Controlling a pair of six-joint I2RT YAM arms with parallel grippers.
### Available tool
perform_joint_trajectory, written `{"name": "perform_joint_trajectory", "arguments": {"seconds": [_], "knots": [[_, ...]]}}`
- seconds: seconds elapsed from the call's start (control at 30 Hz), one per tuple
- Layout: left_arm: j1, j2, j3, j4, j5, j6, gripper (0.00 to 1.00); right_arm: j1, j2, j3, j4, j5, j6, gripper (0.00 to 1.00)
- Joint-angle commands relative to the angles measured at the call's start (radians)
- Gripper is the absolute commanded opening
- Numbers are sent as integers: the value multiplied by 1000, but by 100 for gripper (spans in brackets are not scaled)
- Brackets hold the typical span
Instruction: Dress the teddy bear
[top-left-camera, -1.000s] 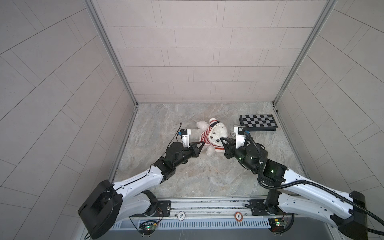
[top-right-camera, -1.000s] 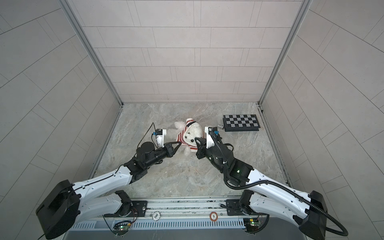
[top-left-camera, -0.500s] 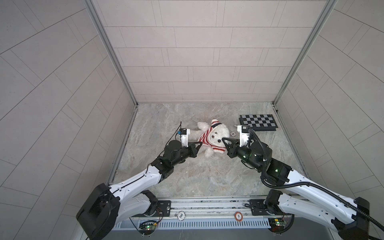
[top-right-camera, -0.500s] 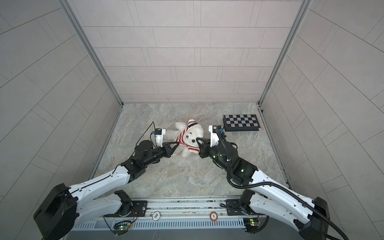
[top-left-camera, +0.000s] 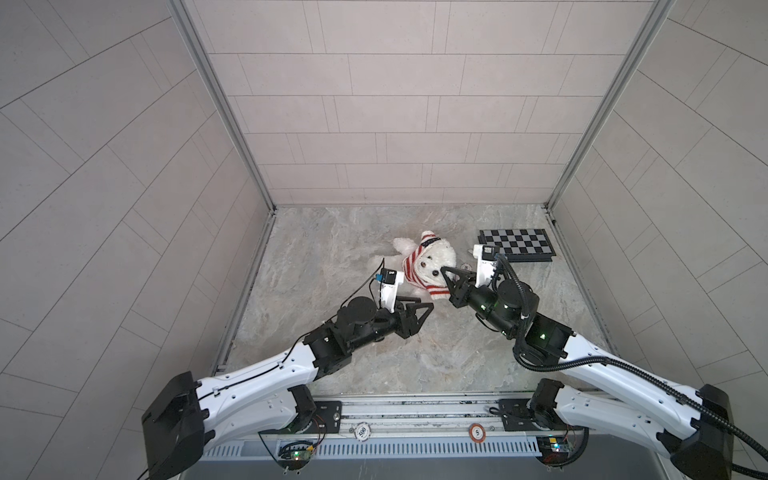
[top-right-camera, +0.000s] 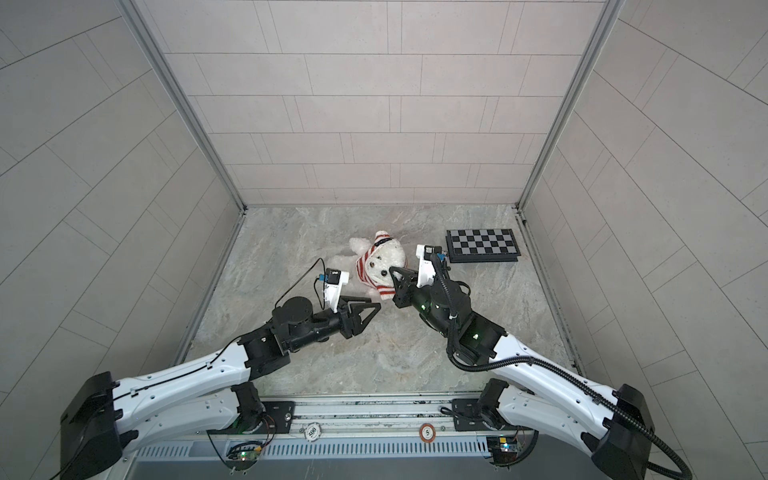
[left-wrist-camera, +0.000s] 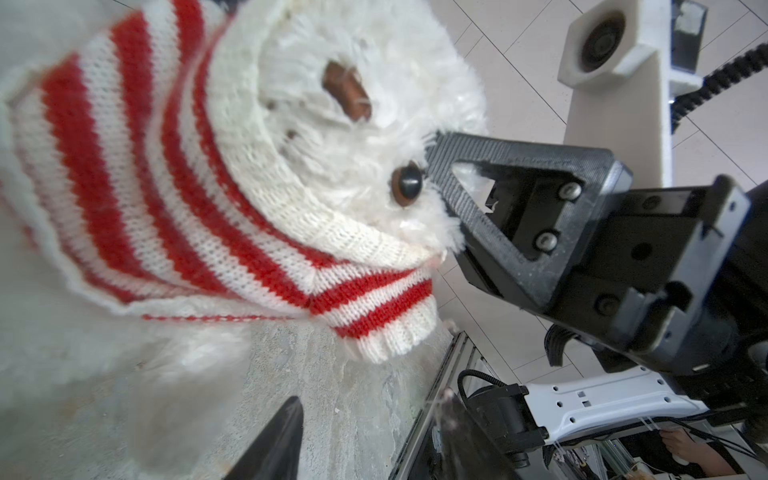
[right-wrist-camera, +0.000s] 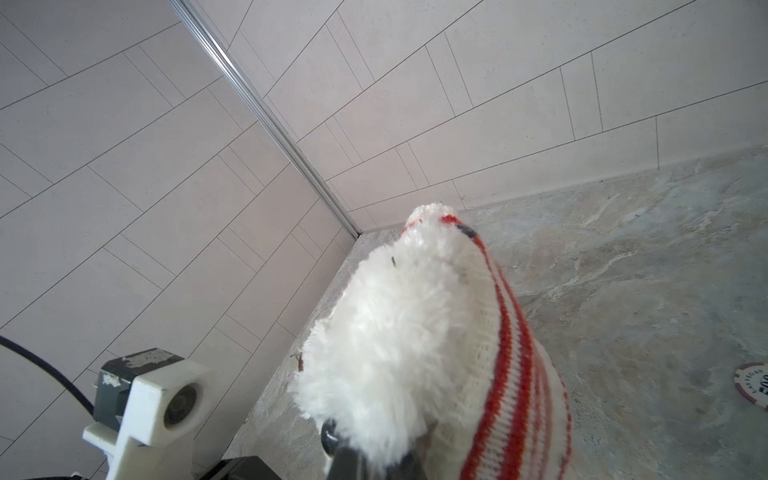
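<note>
Both top views show the teddy bear (top-left-camera: 438, 255) lying on the marbled tabletop (top-left-camera: 374, 357), past the middle toward 12 o'clock. A checkerboard (top-left-camera: 515, 246) lies near it at 3 o'clock. A red-and-white striped sweater (top-left-camera: 411, 270) is bunched over the bear's head like a hood. Its cream collar (left-wrist-camera: 266, 137) rings the face, so the dark eyes and brown nose stay bare. A white furry limb pokes out at 10 o'clock of the head, and one striped cuff (top-left-camera: 436, 293) lies at 6 o'clock.

The right gripper (top-left-camera: 444, 271) reaches in from 4 o'clock of the bear, its jaws pressed together in the fur just beside one eye. In the left wrist view its black fingers (left-wrist-camera: 498, 149) meet the head where the collar's rim ends. Whether any knit is caught with the fur cannot be told. The right wrist view shows white fluff bulging over the fingertips, with the striped knit running down one side of the head. A poker chip (right-wrist-camera: 754, 386) lies on the tabletop, apart from the bear.

The left gripper (top-left-camera: 426, 302) sits at 7 o'clock of the bear, just short of the cuff. Its jaws are spread, with nothing between them, and they touch neither bear nor sweater.
</note>
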Motion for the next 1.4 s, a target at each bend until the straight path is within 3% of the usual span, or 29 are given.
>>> {"name": "perform_joint_trajectory", "arguments": {"seconds": [0.0,0.1,0.4,0.57,0.8,1.0,1.1,1.27,1.37], "knots": [[-15,64,23,152,-26,-62,60,7,-10,-1,94,42,32,0],[-15,126,41,222,-29,-107,69,18,-22,-10,92,64,29,0],[-15,168,18,342,-15,-174,69,28,-36,-35,92,97,25,0],[-15,164,29,307,-28,-176,71,28,-31,-37,95,97,24,0],[-15,215,70,246,-57,-187,51,31,-27,-39,104,98,27,0],[-15,251,85,246,-33,-191,13,32,-33,-46,102,108,25,0],[-15,267,112,109,-24,-153,0,32,-39,-42,96,109,22,0],[-10,293,106,-68,-100,-106,0,32,-56,-52,94,117,34,0],[36,303,41,-48,-100,-130,0,32,-76,-58,100,103,59,0]]}}
